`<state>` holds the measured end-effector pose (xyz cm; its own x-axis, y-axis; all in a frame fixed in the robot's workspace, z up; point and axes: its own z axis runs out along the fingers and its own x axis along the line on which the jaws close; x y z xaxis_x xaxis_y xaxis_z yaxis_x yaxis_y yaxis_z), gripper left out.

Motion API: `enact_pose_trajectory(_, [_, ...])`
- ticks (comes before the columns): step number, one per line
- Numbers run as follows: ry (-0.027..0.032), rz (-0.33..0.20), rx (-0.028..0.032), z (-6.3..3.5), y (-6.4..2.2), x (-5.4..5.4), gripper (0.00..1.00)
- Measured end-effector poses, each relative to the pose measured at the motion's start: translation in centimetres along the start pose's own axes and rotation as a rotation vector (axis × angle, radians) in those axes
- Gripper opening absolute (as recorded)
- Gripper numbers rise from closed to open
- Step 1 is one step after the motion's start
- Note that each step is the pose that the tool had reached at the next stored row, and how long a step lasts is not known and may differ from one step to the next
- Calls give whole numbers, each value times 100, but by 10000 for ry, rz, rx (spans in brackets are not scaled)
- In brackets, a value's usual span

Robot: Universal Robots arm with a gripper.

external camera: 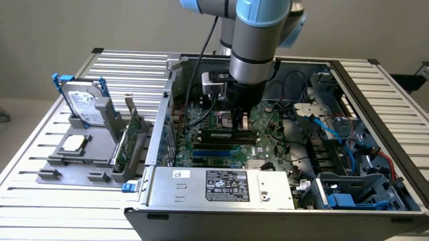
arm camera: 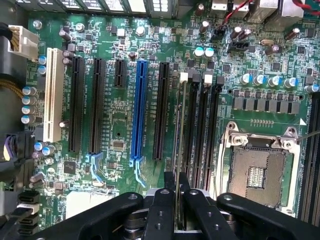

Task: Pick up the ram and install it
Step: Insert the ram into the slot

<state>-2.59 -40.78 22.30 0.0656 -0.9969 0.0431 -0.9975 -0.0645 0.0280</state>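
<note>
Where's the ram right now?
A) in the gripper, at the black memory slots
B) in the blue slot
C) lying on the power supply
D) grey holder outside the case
A: the ram stands edge-on, clamped in the gripper, lined up with the black memory slots.

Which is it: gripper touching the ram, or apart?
Touching. The wrist view shows the gripper clamped against both faces of the thin ram, seen edge-on, with no gap between them.
</note>
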Motion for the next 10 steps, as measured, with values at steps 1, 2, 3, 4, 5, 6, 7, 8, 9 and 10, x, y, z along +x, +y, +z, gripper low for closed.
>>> enact_pose_trajectory(1, [2,0,-1,1,0,0,14])
enact_pose_trajectory(2, [3,0,0,2,0,0,14])
enact_pose_trajectory(3, [3,0,-1,2,0,0,14])
enact_pose_trajectory(4, [1,0,1,3,0,-1,14])
enact_pose_trajectory(5, [1,0,1,3,0,-1,14])
enact_pose_trajectory(6, [0,0,3,3,0,-1,14])
enact_pose_trajectory(7, [1,0,5,4,0,-1,14])
enact_pose_trajectory(8, [-2,0,10,8,0,-1,14])
enact_pose_trajectory(9, [-1,0,12,10,0,-1,14])
enact_pose_trajectory(10, [1,0,15,12,0,-1,14])
